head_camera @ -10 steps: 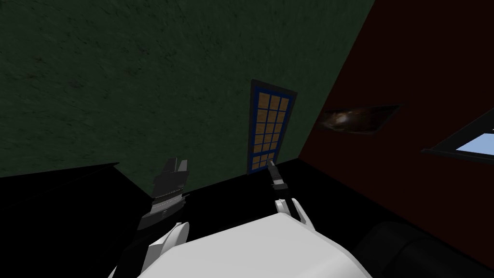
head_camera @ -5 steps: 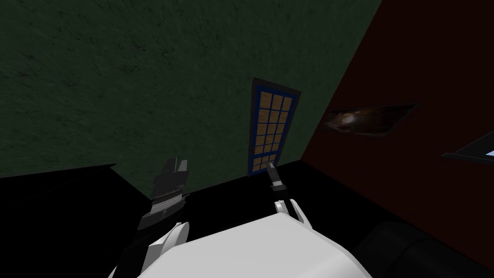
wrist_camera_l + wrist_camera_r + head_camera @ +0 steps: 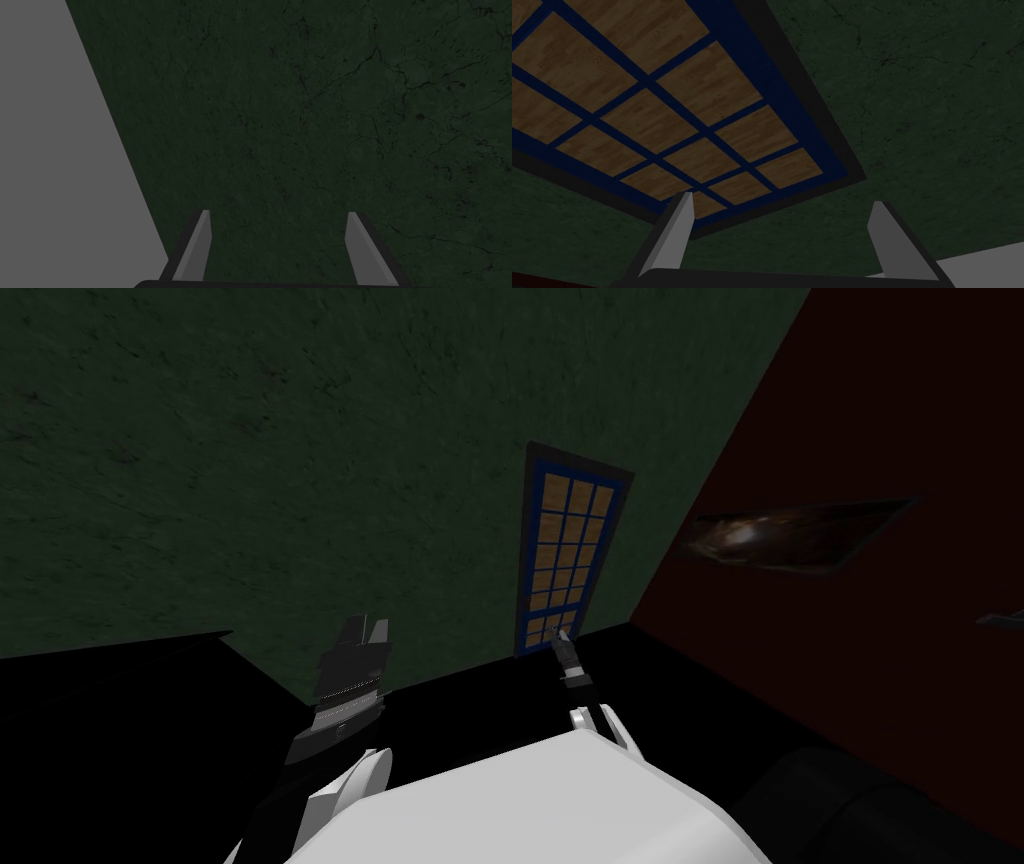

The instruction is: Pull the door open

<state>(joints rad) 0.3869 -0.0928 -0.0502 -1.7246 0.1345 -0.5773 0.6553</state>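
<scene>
The door point(image 3: 565, 558) is a tall panel with a blue frame and a grid of wood-coloured panes, set in a dark green wall point(image 3: 300, 468). I see no handle on it. In the head view my right gripper point(image 3: 558, 638) reaches toward the door's lower edge. The right wrist view shows it point(image 3: 784, 235) open, with the door point(image 3: 647, 115) ahead and one finger point(image 3: 677, 235) overlapping its corner. My left gripper point(image 3: 362, 633) is raised to the left, facing the green wall point(image 3: 325, 125), and it point(image 3: 277, 245) is open and holds nothing.
A dark red wall point(image 3: 900, 408) meets the green one right of the door and carries a framed picture point(image 3: 790, 533). A black area point(image 3: 150, 738) lies below the walls. A dark rounded shape point(image 3: 850, 808) sits at the lower right.
The whole head view has shifted: the door, picture and red wall slid rightward and the window has almost left the picture, so I have turned. Both grippers stay open.
</scene>
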